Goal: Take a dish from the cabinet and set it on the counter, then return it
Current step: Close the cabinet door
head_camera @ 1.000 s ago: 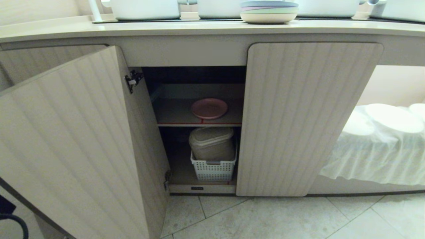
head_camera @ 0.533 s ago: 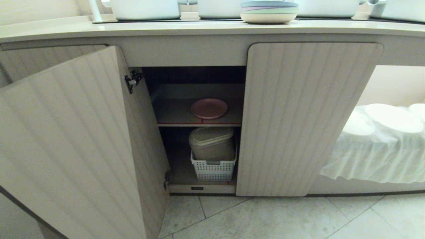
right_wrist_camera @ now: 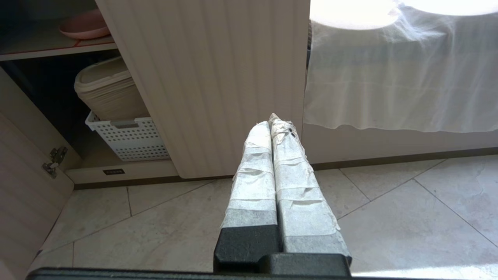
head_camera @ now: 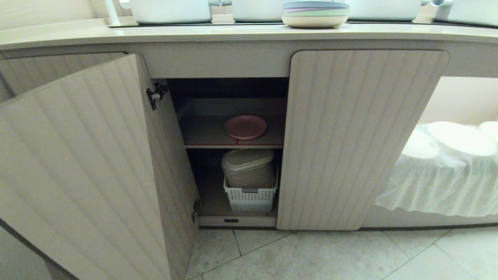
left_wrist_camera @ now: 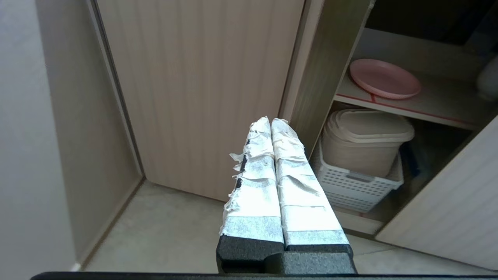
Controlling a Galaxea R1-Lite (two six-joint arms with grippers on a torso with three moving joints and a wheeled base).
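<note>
Here the dish (head_camera: 245, 126) is lying on the red-edged shelf (head_camera: 233, 146) inside the cabinet (head_camera: 362, 136), above the white basket (head_camera: 251, 199). The left gripper (left_wrist_camera: 272, 123), pressed closed and empty, is hanging outside beside the open door (head_camera: 85, 167); reaching in, it is risking clipping that door's edge.

No text can be read. A small dark label (head_camera: 230, 220) sits on the cabinet (head_camera: 358, 136) base rail, under the basket (head_camera: 251, 198), but its marks are too small to tell.
</note>
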